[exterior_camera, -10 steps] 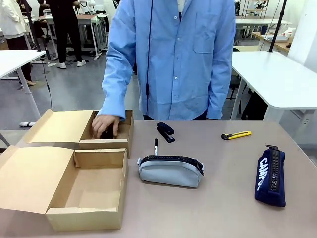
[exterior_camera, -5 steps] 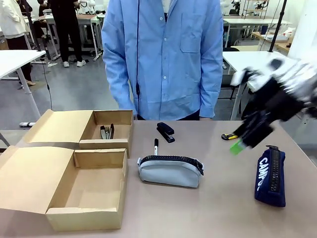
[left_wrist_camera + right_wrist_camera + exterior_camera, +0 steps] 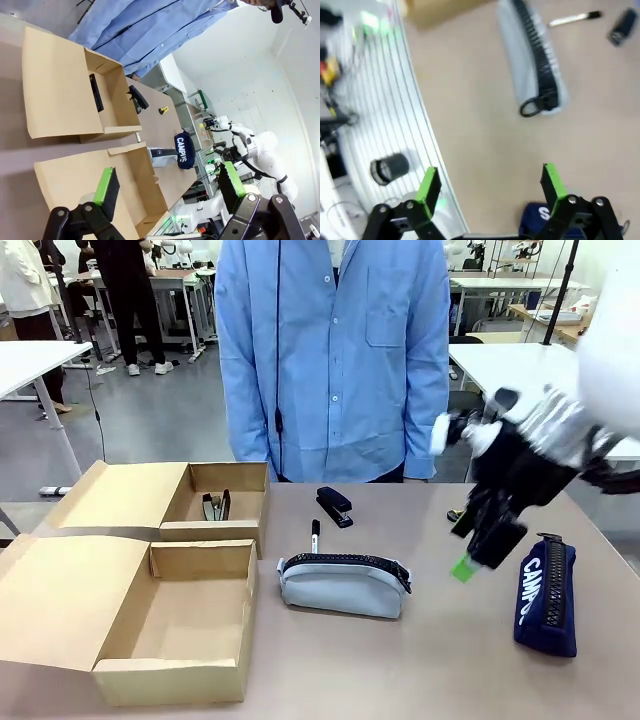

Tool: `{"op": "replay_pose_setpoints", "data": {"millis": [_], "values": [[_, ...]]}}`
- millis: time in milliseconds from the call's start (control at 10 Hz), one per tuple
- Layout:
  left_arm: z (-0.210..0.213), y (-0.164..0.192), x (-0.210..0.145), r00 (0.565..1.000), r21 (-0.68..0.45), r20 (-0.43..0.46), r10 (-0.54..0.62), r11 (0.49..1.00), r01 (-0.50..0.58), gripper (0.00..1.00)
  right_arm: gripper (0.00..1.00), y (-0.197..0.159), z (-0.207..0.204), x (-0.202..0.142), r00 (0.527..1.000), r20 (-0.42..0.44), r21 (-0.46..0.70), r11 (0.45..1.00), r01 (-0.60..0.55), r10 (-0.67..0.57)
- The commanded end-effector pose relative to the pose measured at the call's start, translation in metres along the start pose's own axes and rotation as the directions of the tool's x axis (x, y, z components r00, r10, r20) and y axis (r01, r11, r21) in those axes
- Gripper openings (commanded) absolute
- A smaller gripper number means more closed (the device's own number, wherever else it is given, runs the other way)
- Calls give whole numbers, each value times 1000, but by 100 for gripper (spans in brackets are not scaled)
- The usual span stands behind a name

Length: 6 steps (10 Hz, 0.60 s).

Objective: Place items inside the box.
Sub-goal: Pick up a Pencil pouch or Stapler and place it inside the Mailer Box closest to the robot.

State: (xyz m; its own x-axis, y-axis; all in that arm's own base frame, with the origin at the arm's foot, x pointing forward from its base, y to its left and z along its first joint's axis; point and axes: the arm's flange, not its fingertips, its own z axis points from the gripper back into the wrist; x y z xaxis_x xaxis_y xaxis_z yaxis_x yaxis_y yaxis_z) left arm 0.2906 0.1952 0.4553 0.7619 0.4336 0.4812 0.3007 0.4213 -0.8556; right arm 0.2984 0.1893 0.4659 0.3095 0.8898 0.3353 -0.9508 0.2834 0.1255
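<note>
A grey zip pouch lies mid-table, with a black marker and a black stapler just behind it. At the right lies the navy pouch with white lettering. My right gripper hangs open above the table between the two pouches and hides most of the yellow knife. The right wrist view has its open gripper over bare table, with the grey pouch ahead. My left gripper is open and empty, high above the near box; the yellow knife lies far off.
Two open cardboard boxes stand at the left: the near box has nothing in it, while the far box holds a few dark small things. A person in a blue shirt stands at the far edge.
The person's hand has left the far box, leaving dark things in it, and the person has straightened up. My right arm swung in from the right, moving left and lower over the table.
</note>
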Motion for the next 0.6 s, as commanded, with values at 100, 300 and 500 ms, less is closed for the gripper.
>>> {"op": "replay_pose_setpoints", "data": {"millis": [100,300,500], "values": [[0,-1,0,1000,-23,19,-24,999,24,100,100,-21,-34,43,992,-103,-106,991,-83,72],[0,-1,0,1000,-23,19,-24,999,24,100,100,-33,-60,70,984,-154,-160,980,-119,94],[0,-1,0,1000,-23,19,-24,999,24,100,100,-45,-83,97,981,-135,-210,963,-167,141]]}}
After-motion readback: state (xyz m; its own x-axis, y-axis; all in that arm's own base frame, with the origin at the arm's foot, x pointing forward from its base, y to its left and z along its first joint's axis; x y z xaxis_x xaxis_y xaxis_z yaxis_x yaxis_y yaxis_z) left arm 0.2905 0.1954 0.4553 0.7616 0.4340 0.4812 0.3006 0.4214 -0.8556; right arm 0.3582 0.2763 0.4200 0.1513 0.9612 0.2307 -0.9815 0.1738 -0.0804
